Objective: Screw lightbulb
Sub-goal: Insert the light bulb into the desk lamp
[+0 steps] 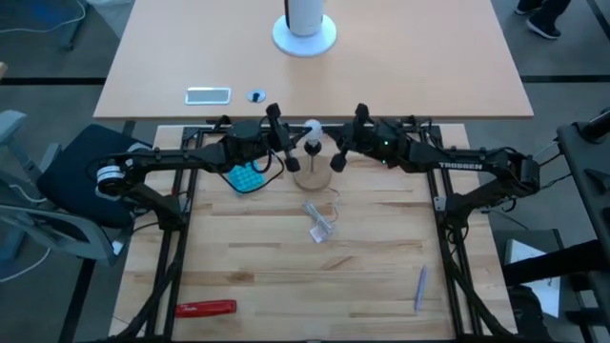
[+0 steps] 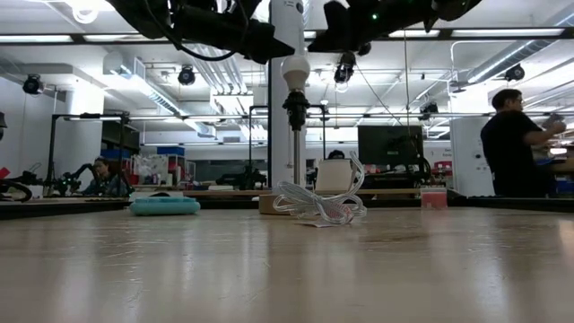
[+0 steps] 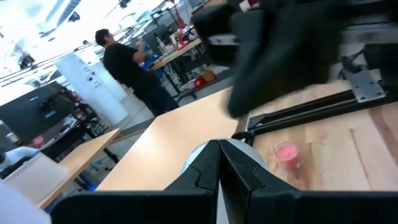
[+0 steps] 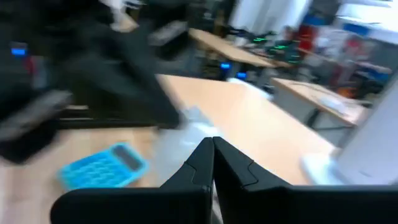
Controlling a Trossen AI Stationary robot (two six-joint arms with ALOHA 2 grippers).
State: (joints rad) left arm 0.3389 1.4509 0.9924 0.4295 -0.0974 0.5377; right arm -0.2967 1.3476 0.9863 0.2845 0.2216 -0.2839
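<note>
**Both pincers meet at the bulb in the upper middle of the bench**

One word can be read: "TROSSEN", in white letters on the forearm of the right arm, in the right half of the high view.

In the high view the small white globe lightbulb sits above centre, on top of a black socket that stands on a round wooden disc. The left pincer is just beside the bulb on its left; the right pincer is just beside it on its right. A coiled clear cord with a tag lies below the disc near the middle, a blue ridged pad lies under the left arm, a red flat tool lies at lower left and a grey pen at lower right.

The low view shows the lightbulb upright on the socket, which the high view does not make clear, with both arms dark above it.

Each wrist view shows its fingers pressed together with nothing between them; the right fingers are the same. The left wrist view shows a small pink-red round thing on the wooden bench, and a person in a dark shirt at upper left; the low view shows both at right.
</note>
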